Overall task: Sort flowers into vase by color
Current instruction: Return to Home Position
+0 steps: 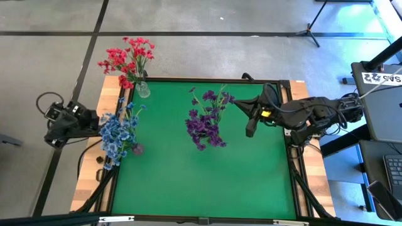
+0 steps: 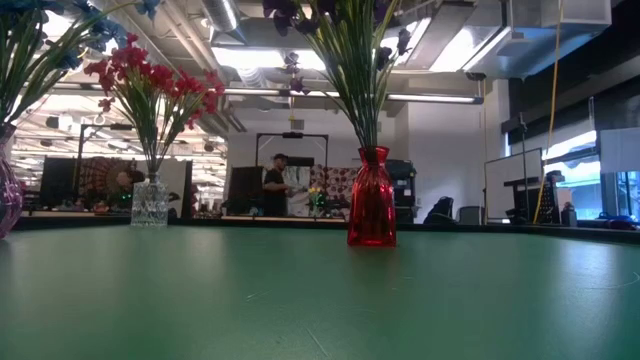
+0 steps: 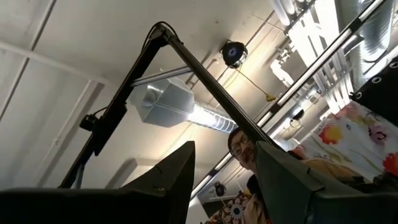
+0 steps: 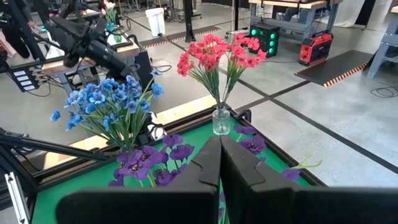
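Note:
Three bunches of flowers stand upright, stems down in vases on the green table. The red flowers (image 1: 127,58) are in a clear vase (image 2: 150,203) at the far left corner. The blue flowers (image 1: 119,134) rise from a purple vase (image 2: 5,198) at the left edge. The dark purple flowers (image 1: 206,120) stand in a red vase (image 2: 371,205) mid-table. My right gripper (image 1: 250,130) hovers shut just right of the purple flowers, holding nothing. My left gripper (image 3: 225,149) is open, pointing up at the ceiling, its arm (image 1: 63,122) folded off the table's left edge.
The near half of the green mat (image 1: 201,182) holds nothing. A black frame (image 1: 88,182) borders the table. A desk with a keyboard (image 1: 392,172) stands to the right. A person (image 3: 249,155) shows beyond my left fingers, and people (image 2: 275,185) stand in the room behind.

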You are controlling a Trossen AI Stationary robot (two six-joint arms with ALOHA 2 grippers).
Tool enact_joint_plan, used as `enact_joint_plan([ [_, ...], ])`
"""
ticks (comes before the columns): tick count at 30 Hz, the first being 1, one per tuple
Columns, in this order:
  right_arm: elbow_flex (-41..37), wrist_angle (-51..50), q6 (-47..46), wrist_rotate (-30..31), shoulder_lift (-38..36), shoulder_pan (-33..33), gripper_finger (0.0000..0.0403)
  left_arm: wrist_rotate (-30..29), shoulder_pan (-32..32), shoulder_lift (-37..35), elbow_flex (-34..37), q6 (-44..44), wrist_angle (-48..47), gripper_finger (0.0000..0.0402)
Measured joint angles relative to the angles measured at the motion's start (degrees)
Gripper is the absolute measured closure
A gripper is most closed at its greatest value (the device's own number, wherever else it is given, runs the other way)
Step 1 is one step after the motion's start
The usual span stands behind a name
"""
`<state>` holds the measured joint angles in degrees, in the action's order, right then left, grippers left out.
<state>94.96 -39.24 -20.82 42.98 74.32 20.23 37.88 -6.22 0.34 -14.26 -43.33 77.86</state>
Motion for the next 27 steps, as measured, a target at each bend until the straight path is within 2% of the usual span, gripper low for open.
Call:
enact_joint_plan([
  [7, 0.0, 0.0, 0.02, 0.02, -0.26, 0.0, 0.0396, -1.03, 0.0, 0.02, 3.71, 0.59, 3.33, 0.024],
  [13, 0.0, -0.1, -0.1, 0.04, -0.26, 0.0, 0.0396, -3.85, 0.0, -0.01, 8.81, -0.31, 11.77, 0.024],
  [19, 0.0, -0.31, -1.28, 0.02, -0.26, 0.0, 0.0396, -5.68, 0.0, -0.01, 11.86, -7.35, 11.7, 0.024],
  [23, 0.0, -0.42, -1.47, -0.04, -0.26, 0.0, 0.0396, -0.38, 0.0, -0.01, 11.91, -21.06, 11.74, 0.024],
  [27, 0.0, -0.42, -2.14, -0.5, -0.26, 0.0, 0.0396, 3.24, 0.01, -0.01, 11.93, -26.21, 11.75, 0.024],
])
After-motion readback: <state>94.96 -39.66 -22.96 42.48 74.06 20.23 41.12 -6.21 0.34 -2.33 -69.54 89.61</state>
